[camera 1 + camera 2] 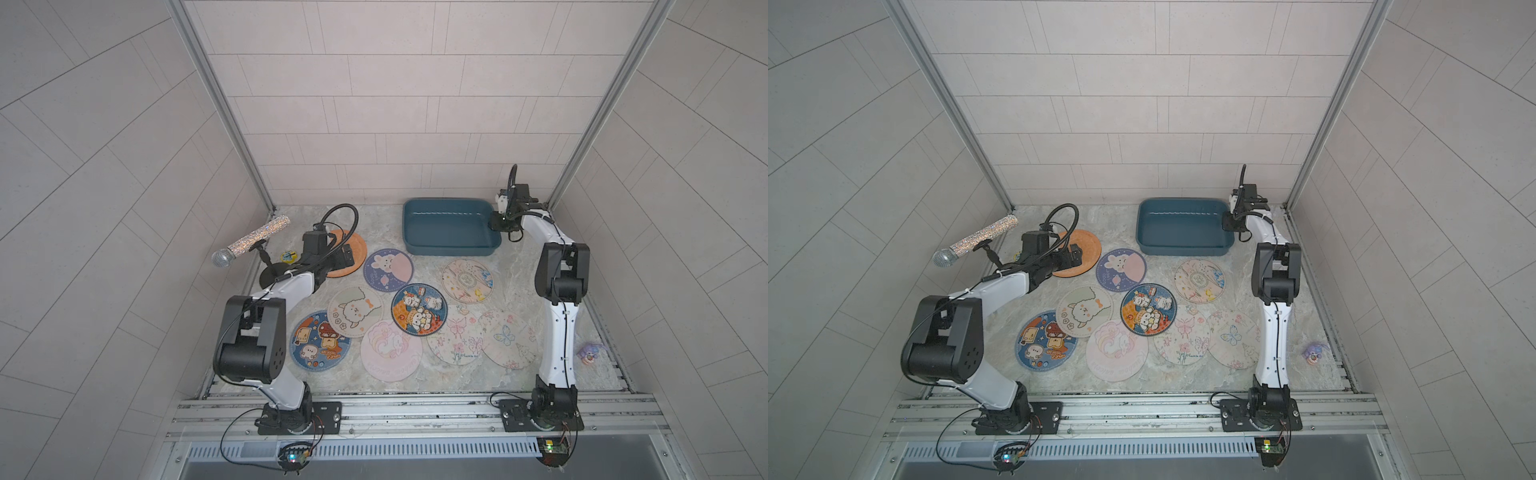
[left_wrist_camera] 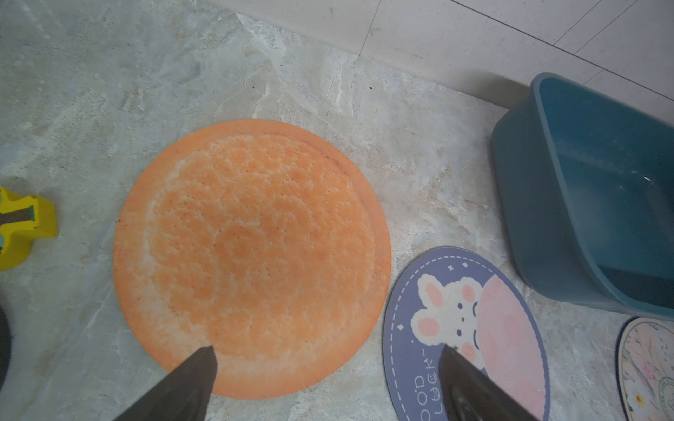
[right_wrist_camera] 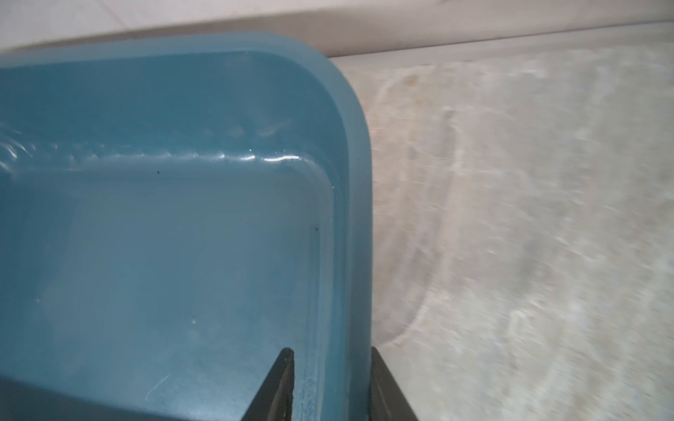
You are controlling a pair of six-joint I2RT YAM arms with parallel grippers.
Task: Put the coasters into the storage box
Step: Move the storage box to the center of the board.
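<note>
Marble tabletop [image 1: 374,232], tiled booth. Storage box [image 1: 451,248]: far side, empty. Coasters [image 1: 419,309]: nine, all lying outside it. Right gripper [image 3: 330,351]: narrowed on the box's right wall. Left gripper [image 2: 327,348]: wide, above orange coaster [image 2: 251,255]. Step: moving the box. Next: shift the box to the left.

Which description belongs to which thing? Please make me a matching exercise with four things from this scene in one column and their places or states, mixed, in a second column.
Things
1. orange coaster
2. storage box
3. right fingers
4. glitter microphone

Places or states
A. on a black stand at the left side of the table
B. one inside the storage box's wall, one outside
C. flat on the table, partly below the open left fingers
D. holds no coaster yet

Pairs: 1-C, 2-D, 3-B, 4-A
</note>
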